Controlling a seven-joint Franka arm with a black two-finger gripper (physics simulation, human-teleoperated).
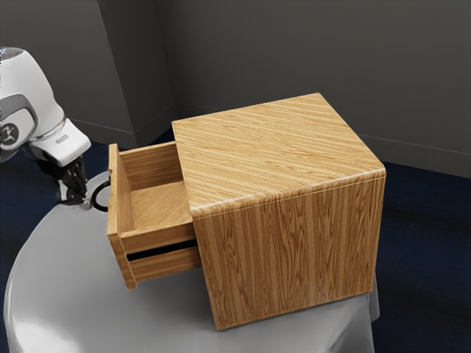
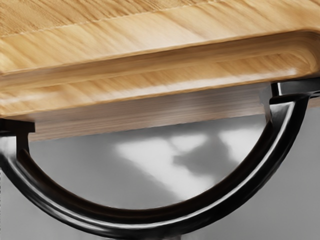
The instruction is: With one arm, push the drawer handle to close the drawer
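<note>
My black gripper (image 1: 73,193) is at the exterior view's left, low over the table beside the outer side of the drawer handle (image 1: 100,196). Whether it touches the handle cannot be made out. The drawer (image 1: 114,220) stands pulled out of the wooden cabinet (image 1: 294,250), its inside visible from above. In the wrist view the curved black handle (image 2: 140,220) arcs out from the wooden drawer front (image 2: 160,45), with both mounts in sight.
A round grey table (image 1: 81,294) carries the cabinet and extends under the drawer and my hand. Dark grey walls (image 1: 257,51) rise behind, above a dark blue floor (image 1: 427,220).
</note>
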